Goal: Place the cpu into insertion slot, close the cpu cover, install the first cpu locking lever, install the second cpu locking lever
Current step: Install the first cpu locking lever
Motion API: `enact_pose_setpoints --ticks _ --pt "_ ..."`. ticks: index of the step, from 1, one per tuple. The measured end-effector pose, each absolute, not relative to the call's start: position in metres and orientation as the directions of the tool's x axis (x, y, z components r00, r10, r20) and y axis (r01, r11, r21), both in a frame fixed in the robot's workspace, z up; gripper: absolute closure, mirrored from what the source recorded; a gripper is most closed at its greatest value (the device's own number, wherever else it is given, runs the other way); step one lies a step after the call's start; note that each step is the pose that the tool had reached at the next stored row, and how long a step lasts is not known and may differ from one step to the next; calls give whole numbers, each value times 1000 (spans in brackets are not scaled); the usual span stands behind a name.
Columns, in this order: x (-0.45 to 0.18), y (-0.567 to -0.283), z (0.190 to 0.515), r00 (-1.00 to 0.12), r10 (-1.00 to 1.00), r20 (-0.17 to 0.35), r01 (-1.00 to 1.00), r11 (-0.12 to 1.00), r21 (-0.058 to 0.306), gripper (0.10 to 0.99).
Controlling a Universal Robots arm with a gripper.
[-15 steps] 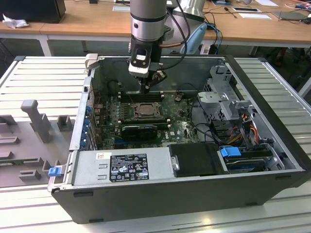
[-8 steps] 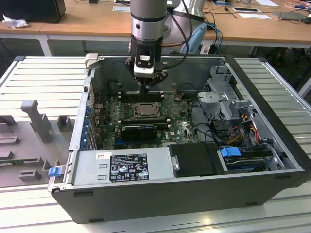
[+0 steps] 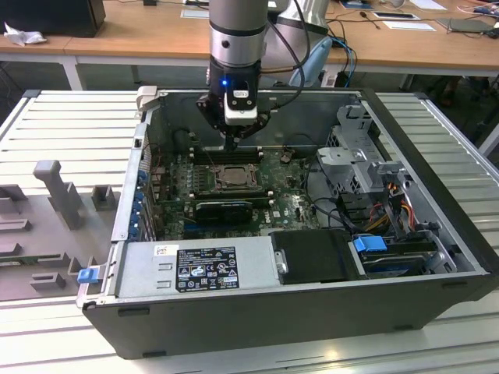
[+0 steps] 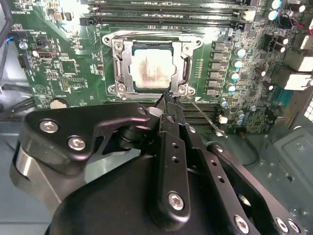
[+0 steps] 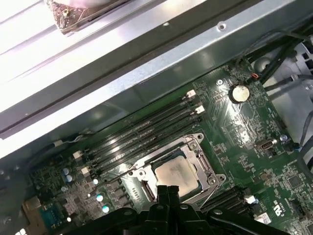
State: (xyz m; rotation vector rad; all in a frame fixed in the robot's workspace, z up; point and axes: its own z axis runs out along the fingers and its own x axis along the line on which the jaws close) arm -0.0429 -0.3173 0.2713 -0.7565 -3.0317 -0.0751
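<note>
The cpu [image 4: 151, 68] lies flat in the insertion slot [image 4: 119, 45] on the green motherboard. The cpu cover [image 4: 128, 71] lies closed over its edges, so the silvery top shows through the cut-out. In the first wrist view the cpu [image 5: 176, 171] sits inside the same metal frame [image 5: 195, 156]. My gripper [image 4: 166, 100] is shut with nothing between its fingers, and its tip hangs in the air above the socket. A thin locking lever [image 4: 205, 117] sticks out from one corner, unlatched. In the exterior view my gripper [image 3: 234, 144] hangs just above the socket [image 3: 232, 178].
Long black memory slots [image 4: 161, 19] run beside the socket. Inside the case there are a black ribbed block [image 3: 224, 209], a power supply [image 3: 195, 269] at the front, and a drive cage [image 3: 366, 156] with cables on the exterior view's right. The case wall [image 5: 146, 63] stands close behind.
</note>
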Motion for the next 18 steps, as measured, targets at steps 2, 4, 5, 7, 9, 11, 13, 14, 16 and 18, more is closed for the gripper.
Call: enact_pose_setpoints --ticks 2,4,5,7,9,11,13,14,16,18 --pt "-43 -317 271 -887 461 27 461 886 43 980" --pt "-43 -318 271 -896 442 27 443 895 43 980" --pt "-43 -318 271 -901 432 27 433 900 43 980" --pt "-43 -318 271 -924 380 27 381 924 43 980" --pt "-43 -318 271 -937 349 27 350 936 43 980" --pt "-43 -318 271 -943 333 27 334 942 43 980" --pt "-43 -318 271 -950 310 27 311 950 43 980" --pt "-43 -318 271 -953 302 27 303 952 43 980" --pt "-43 -318 271 -961 277 27 278 960 43 980" --pt "-43 -318 271 -971 237 27 238 970 43 980"
